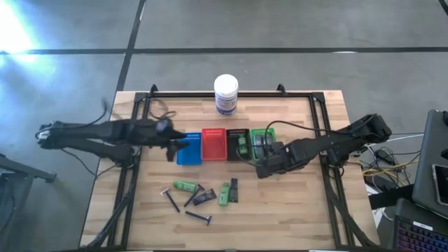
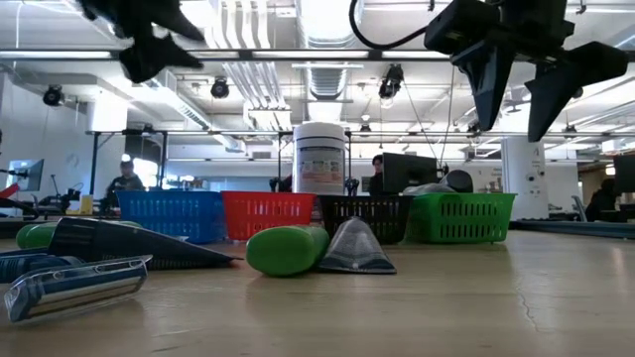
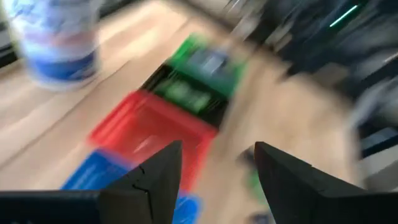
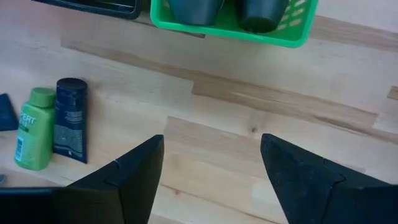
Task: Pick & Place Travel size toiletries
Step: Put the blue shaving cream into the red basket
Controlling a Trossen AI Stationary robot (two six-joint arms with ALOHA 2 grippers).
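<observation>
Several toiletries lie loose on the near half of the table: a green tube (image 1: 184, 186), dark tubes (image 1: 204, 197), a second green tube (image 1: 224, 194) beside a dark tube (image 4: 70, 119), and three razors (image 1: 199, 218). Grey bottles (image 4: 194, 9) lie in the green tray (image 1: 262, 140). A green item (image 1: 242, 145) lies in the black tray. My left gripper (image 1: 170, 150) hangs open and empty over the blue tray (image 1: 189, 148). My right gripper (image 4: 211, 140) hangs open and empty above bare wood, just near of the green tray.
The blue, red (image 1: 212, 143), black (image 1: 235, 143) and green trays stand in a row at the table's middle. A large white jar (image 1: 225, 94) with a blue label stands near the far edge. Bare wood lies on the table's near right.
</observation>
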